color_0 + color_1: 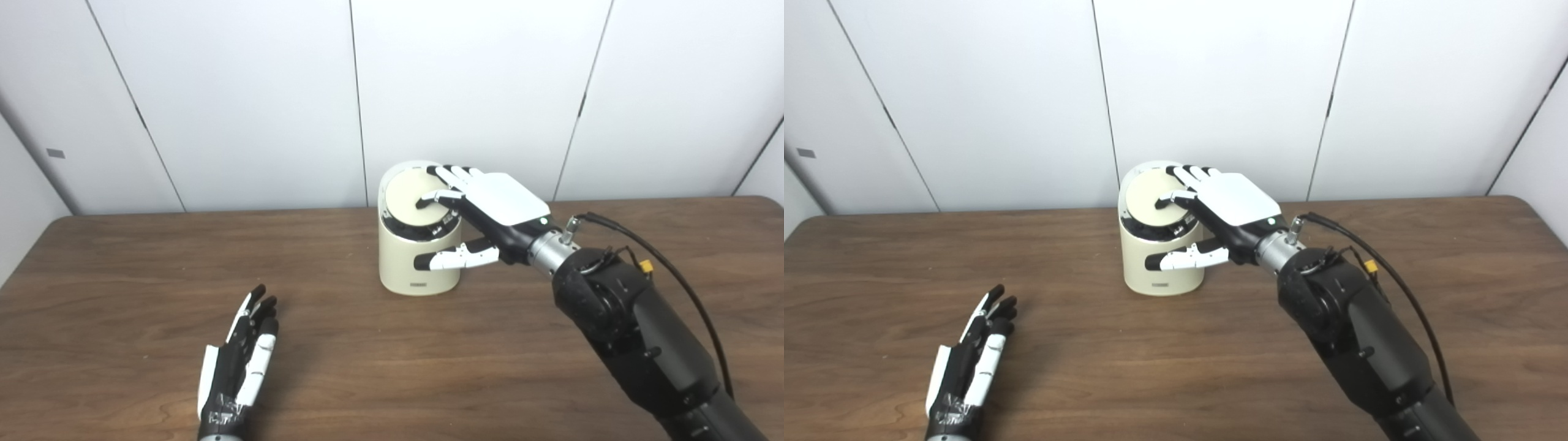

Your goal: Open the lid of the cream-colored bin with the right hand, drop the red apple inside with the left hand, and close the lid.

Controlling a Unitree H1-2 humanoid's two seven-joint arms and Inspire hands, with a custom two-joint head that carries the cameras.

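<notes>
My left robot hand [236, 361] hovers over the bench near its front edge, left of centre, released, fingers straight and pointing away from me; bare wood runs all around it. The bin [418, 248] stands upright, long axis vertical, near the back edge at the middle, well apart from that hand. Its lid [411, 199] tilts toward me, and I cannot tell if it is seated. My right robot hand [490, 208] reaches in from the right, fingers [436, 197] spread on the lid, thumb beside the bin's wall, grasping nothing. I see no apple.
</notes>
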